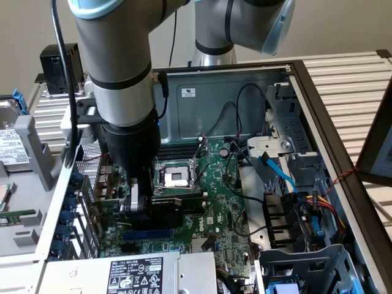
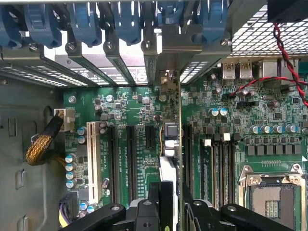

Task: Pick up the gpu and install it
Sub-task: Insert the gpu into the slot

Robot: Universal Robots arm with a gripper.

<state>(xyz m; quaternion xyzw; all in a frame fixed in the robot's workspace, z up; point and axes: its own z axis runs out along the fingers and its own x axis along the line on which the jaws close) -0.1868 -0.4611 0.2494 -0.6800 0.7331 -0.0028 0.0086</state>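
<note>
- Starting at the exterior view's left, we see a hard drive (image 1: 9, 144) lying outside the open computer case, well apart from the work.
- Next comes the arm, which reaches down into the case. Its gripper (image 1: 136, 205) is low over the motherboard (image 1: 214, 214), close to the rear wall of the case.
- The gripper is pinching the gpu (image 1: 174, 205). In the wrist view the black fingers (image 2: 155, 197) press on both sides of the card (image 2: 169, 137), which stands on its edge between them.
- In the same wrist view the card lies along the expansion slots, between two long black ones. Its silver bracket (image 2: 168, 53) points to the rear openings, under the row of blue latches (image 2: 86, 21).
- We judge that the picking up is done and the installing is in progress. The card is lined up with a slot, but we cannot tell if its edge is already pushed fully in, and the gripper has not let it go.
- Beyond the gpu in the exterior view is the empty processor socket (image 1: 174, 177).
- Farther right are a blue cable (image 1: 278, 171) and the drive cage (image 1: 300, 141), and nothing there touches the card.
</note>
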